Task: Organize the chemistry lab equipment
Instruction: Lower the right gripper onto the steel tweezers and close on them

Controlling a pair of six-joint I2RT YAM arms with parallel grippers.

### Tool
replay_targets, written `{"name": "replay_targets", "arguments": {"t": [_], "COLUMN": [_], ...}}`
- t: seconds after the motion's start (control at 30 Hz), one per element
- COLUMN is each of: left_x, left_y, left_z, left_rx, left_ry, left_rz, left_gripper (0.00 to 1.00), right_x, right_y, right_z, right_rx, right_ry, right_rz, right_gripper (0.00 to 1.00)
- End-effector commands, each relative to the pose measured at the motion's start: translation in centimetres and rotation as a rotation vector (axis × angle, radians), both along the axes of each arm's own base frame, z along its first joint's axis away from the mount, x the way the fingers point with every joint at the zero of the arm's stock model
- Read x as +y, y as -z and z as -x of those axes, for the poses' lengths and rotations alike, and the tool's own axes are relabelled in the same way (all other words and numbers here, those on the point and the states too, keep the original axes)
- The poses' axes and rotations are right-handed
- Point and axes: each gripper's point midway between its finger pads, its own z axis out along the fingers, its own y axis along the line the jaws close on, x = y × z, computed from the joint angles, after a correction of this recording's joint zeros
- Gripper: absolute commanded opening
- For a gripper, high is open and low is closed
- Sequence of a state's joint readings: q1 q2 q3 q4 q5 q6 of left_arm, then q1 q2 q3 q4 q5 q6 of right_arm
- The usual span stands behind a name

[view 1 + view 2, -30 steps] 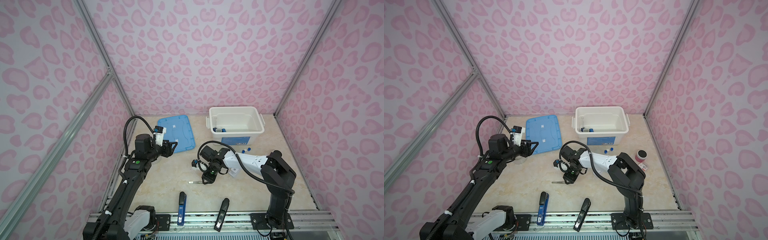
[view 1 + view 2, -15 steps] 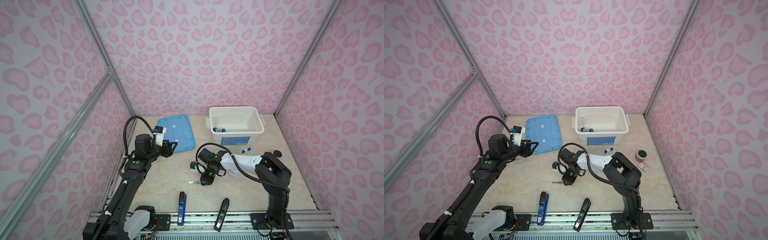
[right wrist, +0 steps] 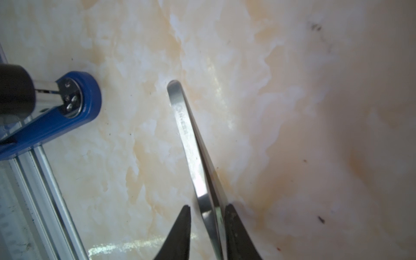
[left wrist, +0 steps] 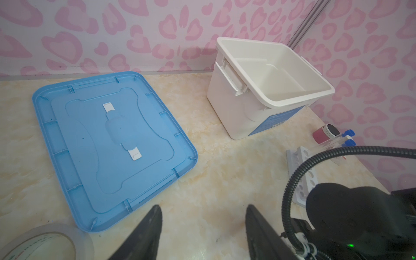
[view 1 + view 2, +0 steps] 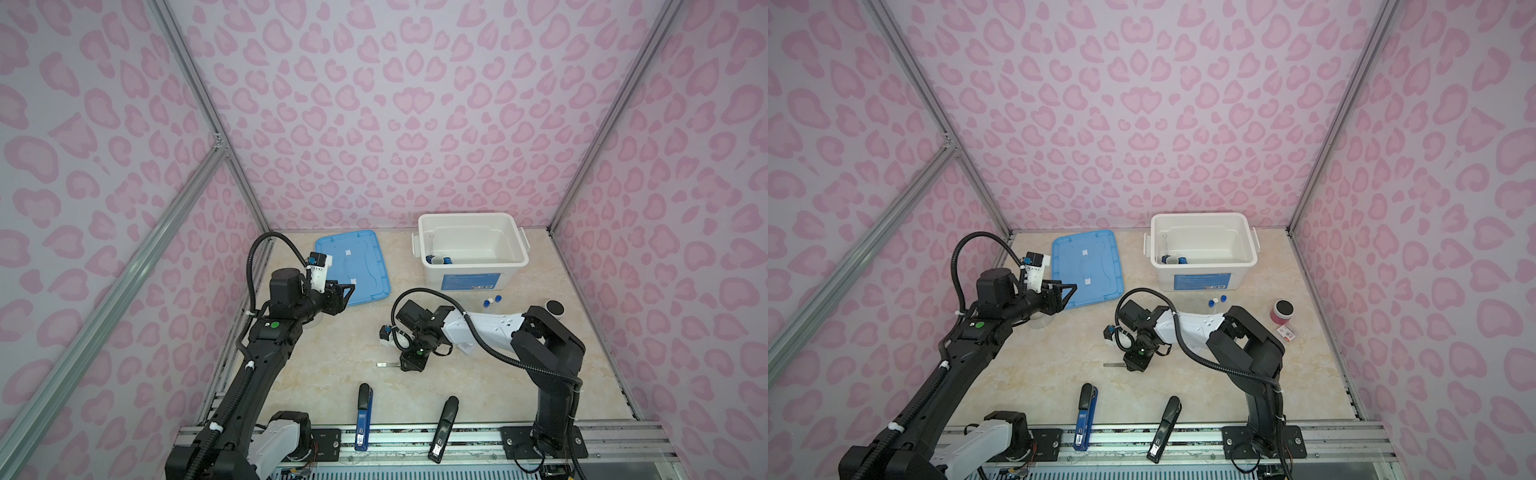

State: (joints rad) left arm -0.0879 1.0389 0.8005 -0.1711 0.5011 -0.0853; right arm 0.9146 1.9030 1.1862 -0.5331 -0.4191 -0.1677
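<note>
Metal tweezers lie flat on the marbled tabletop, near the blue stapler. Right gripper straddles them. 1 of its jaws touches the steel and the other stands a sliver off, so the pinch is not complete. Left gripper hovers beside the blue lid, jaws spread and empty. Capped test tubes sit near the white bin.
</note>
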Motion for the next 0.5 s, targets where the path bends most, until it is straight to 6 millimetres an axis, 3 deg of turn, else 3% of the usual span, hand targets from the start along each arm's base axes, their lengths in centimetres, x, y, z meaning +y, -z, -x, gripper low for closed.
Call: {"name": "replay_targets", "arguments": {"t": [0.0,0.47], "left_x": [-0.13,-0.14], "left_y": [-0.46,-0.4], "left_z": [0.05,0.06], "left_rx": [-0.019,-0.02], "left_ry": [0.01,0.011], "left_rz": [-0.001,0.0], "left_gripper": [0.61,0.61], "right_x": [-0.94,-1.21], "right_y": [0.72,0.51], "right_z": [-0.09,-0.63], "right_rx": [-0.012,-0.042], "right_ry": [0.019,0.041], "right_rz": [0.048,0.06], "right_gripper": [0.24,0.1]}}
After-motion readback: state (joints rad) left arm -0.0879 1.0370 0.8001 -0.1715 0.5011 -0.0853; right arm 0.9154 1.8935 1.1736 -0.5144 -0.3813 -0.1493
